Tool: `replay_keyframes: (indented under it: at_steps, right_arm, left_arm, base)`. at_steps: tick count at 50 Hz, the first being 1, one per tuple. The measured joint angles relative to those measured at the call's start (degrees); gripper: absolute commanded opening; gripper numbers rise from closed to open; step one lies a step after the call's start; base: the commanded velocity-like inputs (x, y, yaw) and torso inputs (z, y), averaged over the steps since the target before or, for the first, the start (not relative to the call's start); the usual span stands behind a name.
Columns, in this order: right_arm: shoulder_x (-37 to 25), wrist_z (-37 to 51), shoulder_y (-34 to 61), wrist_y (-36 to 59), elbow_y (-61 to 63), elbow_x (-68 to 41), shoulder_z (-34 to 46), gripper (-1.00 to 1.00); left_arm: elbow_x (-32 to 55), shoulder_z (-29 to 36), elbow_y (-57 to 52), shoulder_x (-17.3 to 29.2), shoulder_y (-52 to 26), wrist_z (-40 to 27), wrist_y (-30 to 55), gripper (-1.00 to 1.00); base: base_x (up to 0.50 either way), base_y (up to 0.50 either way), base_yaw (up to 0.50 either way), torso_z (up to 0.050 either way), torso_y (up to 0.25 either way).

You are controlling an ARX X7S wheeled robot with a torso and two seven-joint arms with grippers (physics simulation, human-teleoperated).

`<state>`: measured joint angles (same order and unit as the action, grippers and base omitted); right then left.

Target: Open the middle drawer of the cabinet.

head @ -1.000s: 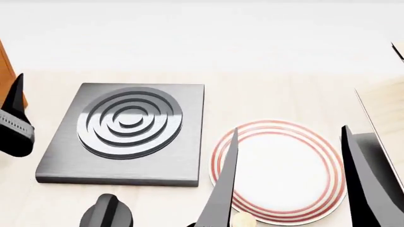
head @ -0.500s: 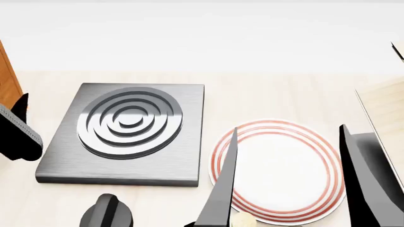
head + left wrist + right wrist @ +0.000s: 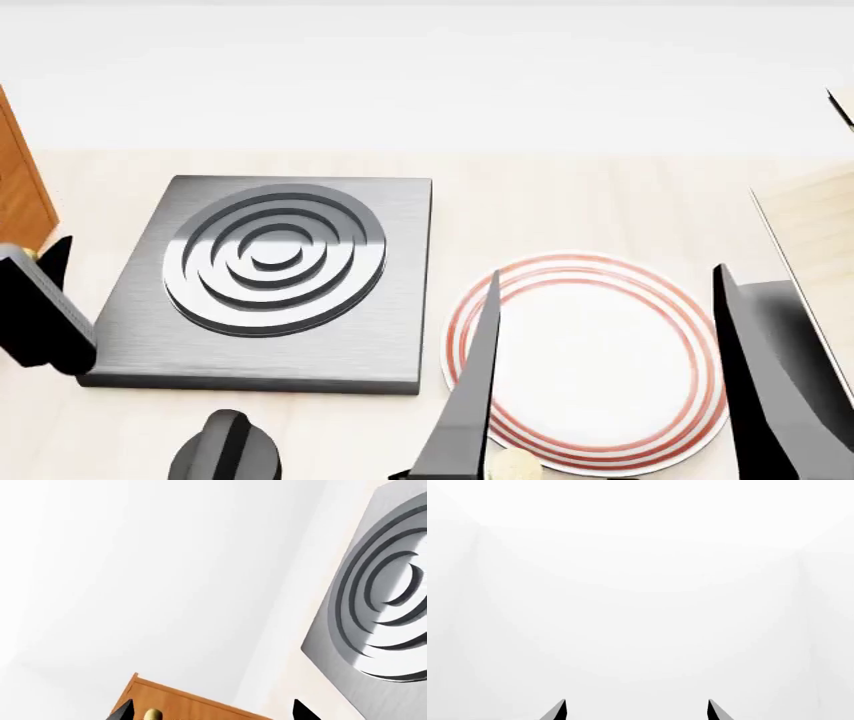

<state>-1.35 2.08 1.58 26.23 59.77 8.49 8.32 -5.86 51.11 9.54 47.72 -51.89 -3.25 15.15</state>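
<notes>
Black, flat and pointed, the fingers of the right gripper [image 3: 607,390] stand wide apart nearest the camera, over a round white plate [image 3: 587,358] with thin red rings. Beside it lies the square stove plate [image 3: 267,280] of brushed grey metal with round grooves. At the far left, the left gripper [image 3: 212,712] has its tips apart before the orange-brown wooden cabinet [image 3: 183,705]; one brass handle end [image 3: 153,714] shows there, but which drawer it belongs to I cannot tell.

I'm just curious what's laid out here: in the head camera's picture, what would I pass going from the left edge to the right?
cabinet → left gripper → stove plate → red-ringed plate → pale wood panel.
</notes>
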Motion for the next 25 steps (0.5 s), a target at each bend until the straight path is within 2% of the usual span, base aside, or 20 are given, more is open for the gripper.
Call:
replay_keyframes:
  at_steps: [25]
  right_arm:
    - [-0.1, -0.1, 0.0, 0.4, 0.0, 0.2, 0.2, 1.00]
  left_arm:
    - [-1.8, 1.9, 10.2, -1.9, -0.9, -0.2, -4.3, 1.00]
  base:
    - [0.00, 0.00, 0.00, 0.000, 0.000]
